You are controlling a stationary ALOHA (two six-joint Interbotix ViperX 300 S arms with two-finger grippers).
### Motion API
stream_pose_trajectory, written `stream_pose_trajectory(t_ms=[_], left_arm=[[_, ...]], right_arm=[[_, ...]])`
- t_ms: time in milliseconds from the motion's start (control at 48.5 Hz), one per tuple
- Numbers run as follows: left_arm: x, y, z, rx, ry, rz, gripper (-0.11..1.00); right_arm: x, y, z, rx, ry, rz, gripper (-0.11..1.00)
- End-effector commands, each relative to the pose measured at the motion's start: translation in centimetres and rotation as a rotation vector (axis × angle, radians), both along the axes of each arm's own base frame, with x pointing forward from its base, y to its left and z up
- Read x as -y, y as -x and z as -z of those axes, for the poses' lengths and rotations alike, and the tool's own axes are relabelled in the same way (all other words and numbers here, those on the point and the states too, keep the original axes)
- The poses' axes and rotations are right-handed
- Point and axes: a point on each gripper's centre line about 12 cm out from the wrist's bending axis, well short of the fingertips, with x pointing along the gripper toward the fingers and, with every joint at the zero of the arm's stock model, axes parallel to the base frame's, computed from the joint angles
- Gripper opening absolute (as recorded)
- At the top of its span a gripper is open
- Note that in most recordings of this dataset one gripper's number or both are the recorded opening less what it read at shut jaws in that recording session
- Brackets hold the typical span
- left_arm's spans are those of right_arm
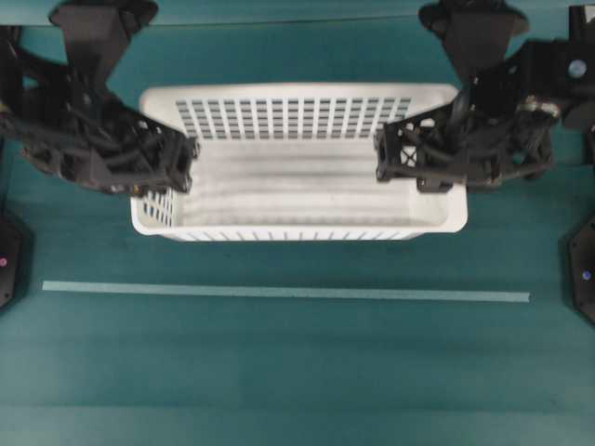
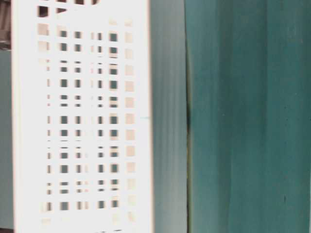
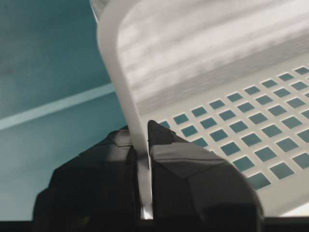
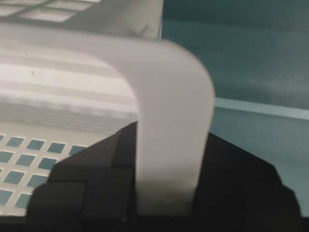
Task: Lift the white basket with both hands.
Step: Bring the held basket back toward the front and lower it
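The white basket point(image 1: 297, 228) is at the middle back of the teal table, with slotted walls and a solid floor. My left gripper point(image 1: 183, 165) is shut on its left end wall, one finger inside and one outside. In the left wrist view the thin white wall point(image 3: 126, 92) runs between my black fingers point(image 3: 161, 137). My right gripper point(image 1: 385, 154) is shut on the right end. In the right wrist view the rounded rim point(image 4: 174, 96) fills the gap between the jaws. The table-level view shows the slotted wall point(image 2: 82, 121) very close. I cannot tell whether the basket is off the table.
A pale tape line point(image 1: 279, 293) runs across the table in front of the basket; it also shows in the left wrist view point(image 3: 58, 106) and the right wrist view point(image 4: 260, 108). Flat black mounts sit at the left edge point(image 1: 7, 260) and right edge point(image 1: 584, 274).
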Motion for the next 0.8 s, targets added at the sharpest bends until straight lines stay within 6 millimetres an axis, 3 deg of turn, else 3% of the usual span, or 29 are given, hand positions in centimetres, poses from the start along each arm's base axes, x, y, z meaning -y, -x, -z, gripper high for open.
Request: stream_pose_trajectory(t_ms=[0, 309, 783], left_arm=[[0.3, 0.1, 0.1, 0.030, -0.014, 0.026, -0.02], [0.4, 0.2, 3.6, 0.005, -0.002, 0.011, -0.02], [2.1, -0.7, 8.4, -0.047, 0.017, 0.033, -0.02]], right_arm=[[-1.3, -0.1, 1.5, -0.021, -0.010, -0.059, 0.20], [-2.1, 0.3, 5.5, -0.009, -0.008, -0.084, 0.20], [-3.9, -0.3, 9.2, -0.013, -0.064, -0.094, 0.20]])
